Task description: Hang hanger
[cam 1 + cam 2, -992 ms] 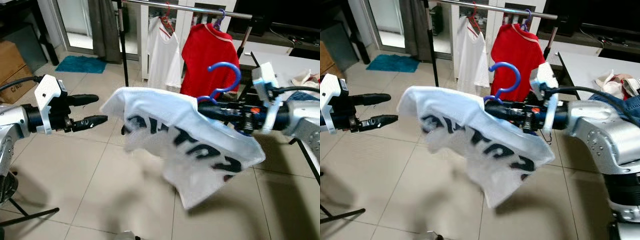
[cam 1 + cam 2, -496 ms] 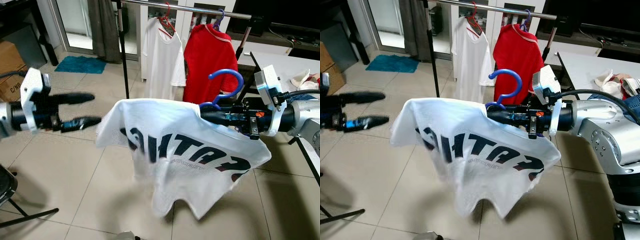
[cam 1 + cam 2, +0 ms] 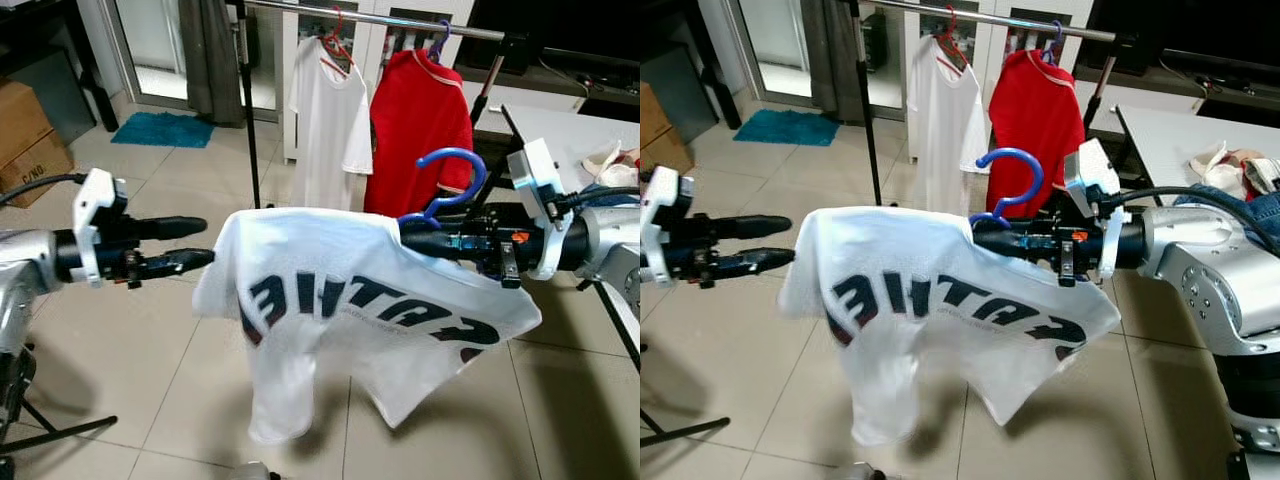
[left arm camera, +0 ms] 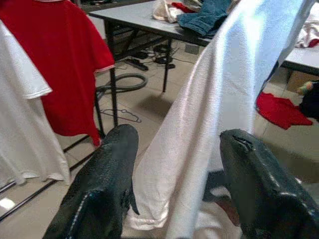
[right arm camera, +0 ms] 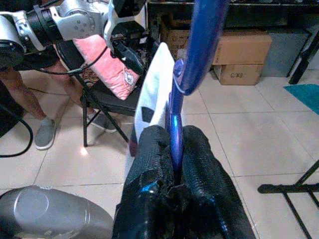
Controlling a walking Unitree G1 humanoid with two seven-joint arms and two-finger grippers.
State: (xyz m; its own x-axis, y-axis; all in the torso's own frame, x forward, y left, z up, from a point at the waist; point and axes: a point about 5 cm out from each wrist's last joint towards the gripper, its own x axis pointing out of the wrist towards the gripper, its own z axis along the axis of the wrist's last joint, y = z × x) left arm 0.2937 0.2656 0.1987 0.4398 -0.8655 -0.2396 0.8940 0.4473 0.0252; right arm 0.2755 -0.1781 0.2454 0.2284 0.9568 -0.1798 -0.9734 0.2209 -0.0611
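Big dark letters run across the white T-shirt [image 3: 350,310] you carry on the hanger; they show reversed and creased, not readable as a word. The cardboard box [image 5: 247,62] behind reads "C/NO." in the right wrist view. The box [image 3: 28,150] by the wall carries similar print, readable in the left eye view.

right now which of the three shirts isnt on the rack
The white shirt with black lettering, on the blue hanger clamped in the right gripper. The plain white shirt and red shirt hang on the rail.
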